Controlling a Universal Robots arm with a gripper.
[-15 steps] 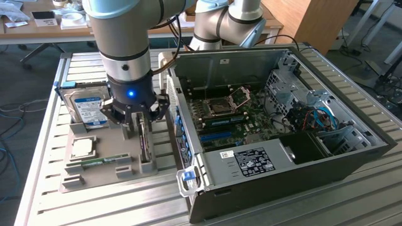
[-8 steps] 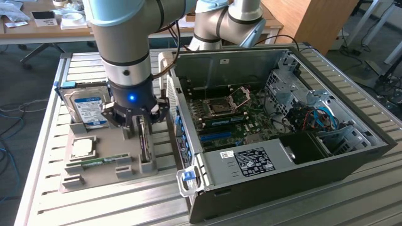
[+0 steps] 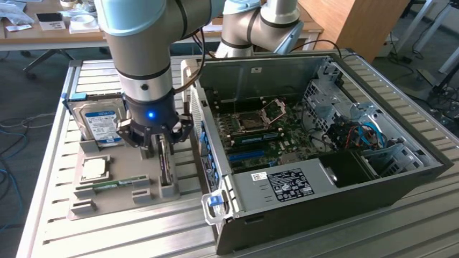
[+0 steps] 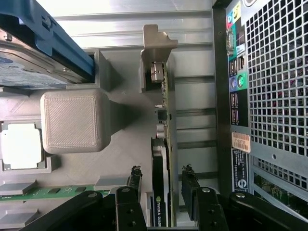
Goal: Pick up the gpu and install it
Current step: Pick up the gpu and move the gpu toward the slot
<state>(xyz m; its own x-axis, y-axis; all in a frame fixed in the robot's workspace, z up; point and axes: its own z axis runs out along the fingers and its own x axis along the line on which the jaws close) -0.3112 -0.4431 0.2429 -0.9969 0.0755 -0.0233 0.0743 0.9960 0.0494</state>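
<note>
The claw (image 3: pixel 160 148) hangs low over a grey holder tray (image 3: pixel 128 162), its jaws apart. In the wrist view one black finger (image 4: pixel 136 185) stands on each side of the gpu (image 4: pixel 160 149), with a narrow gap showing on both sides, so the claw straddles the card without clamping it. The gpu (image 3: pixel 166 171) stands on its edge in a slot of the tray, at the side of the tray nearest the computer case (image 3: pixel 323 207); its silvery bracket is at the far end from the fingers in the wrist view.

On the same tray, a thin green memory stick (image 3: pixel 115 185) lies in a slot and a square processor (image 3: pixel 93 167) lies flat in its recess. A silver hard drive (image 3: pixel 100 122) with a blue label stands propped at the tray's far end.

The case lies just beside the tray on the exterior view's right, its side panel off, with the mainboard, blue slots and bundled cables open to sight. Its perforated rear panel (image 4: pixel 274 72) faces the tray.

Everything rests on a table (image 3: pixel 107 239) of ribbed, pale metal slats. Beyond it stand a wooden desk (image 3: pixel 43 36) with papers and small boxes, a tall wooden panel (image 3: pixel 351 21), and grey floor with loose cables (image 3: pixel 14 129).
</note>
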